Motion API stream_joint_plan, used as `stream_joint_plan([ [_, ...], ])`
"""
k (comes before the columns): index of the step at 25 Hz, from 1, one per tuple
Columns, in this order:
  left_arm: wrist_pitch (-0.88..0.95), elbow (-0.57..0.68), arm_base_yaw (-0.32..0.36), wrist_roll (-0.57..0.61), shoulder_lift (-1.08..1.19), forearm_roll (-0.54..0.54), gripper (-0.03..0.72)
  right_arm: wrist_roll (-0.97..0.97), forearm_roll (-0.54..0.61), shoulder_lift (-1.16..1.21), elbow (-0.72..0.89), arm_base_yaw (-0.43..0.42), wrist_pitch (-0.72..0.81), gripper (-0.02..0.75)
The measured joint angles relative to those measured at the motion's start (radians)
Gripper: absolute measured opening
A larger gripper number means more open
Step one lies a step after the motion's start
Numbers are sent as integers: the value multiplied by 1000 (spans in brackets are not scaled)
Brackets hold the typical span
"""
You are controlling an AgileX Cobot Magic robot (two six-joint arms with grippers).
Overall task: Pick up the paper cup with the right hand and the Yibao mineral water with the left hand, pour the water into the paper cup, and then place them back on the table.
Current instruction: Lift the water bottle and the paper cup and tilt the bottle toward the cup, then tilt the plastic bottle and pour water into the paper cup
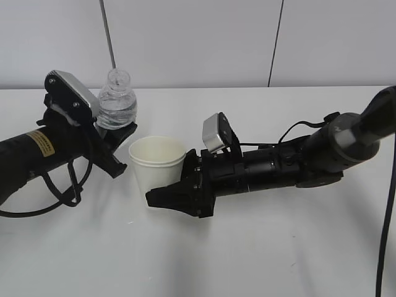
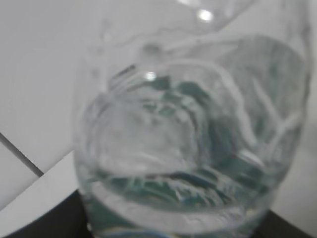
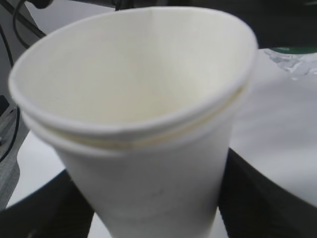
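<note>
left gripper [image 1: 117, 147] sits w/ its jaws either side of the lower body of the yibao mineral water [image 1: 117, 100], closed onto it; the bottle stands upright, capless, water showing inside, neck above the grey block. in the left wrist view the bottle [image 2: 193, 144] fills nearly the whole pic, blurred, green label tint at the bottom, dark jaw edges at both lower corners. its base is well off the bench.

right gripper [image 1: 162, 193] lies low along the bench [image 1: 260, 247], jaws round the base of the paper cup [image 1: 158, 164], closed on it. right wrist view: cup [image 3: 133, 99] upright, inside looks dry & empty, 2 stacked rims visible so maybe 2 nested cups – can't be sure. dark fingers [image 3: 262, 198] hug both sides of the lower wall.

count: 1 bottle, 1 cup (poss. doubled), 2 arms, 2 grippers. cup stands just right of the bottle, near but apart. yellow label on the left arm [image 1: 31, 151]; black cables trail from both arms.
</note>
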Motion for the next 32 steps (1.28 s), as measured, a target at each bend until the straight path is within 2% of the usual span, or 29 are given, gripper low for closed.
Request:
stream_joint_plan([
  [10,6,-1,0,195,0,-2,363,3,-14,0,-16,0,55,540],
  [16,-13,-1,0,321,-8,-54,362,15,-37,0,-42,0,105,539],
  [32,-123,-1,0,592,-17,-124,356,50,-55,0,-97,0,73,539],
])
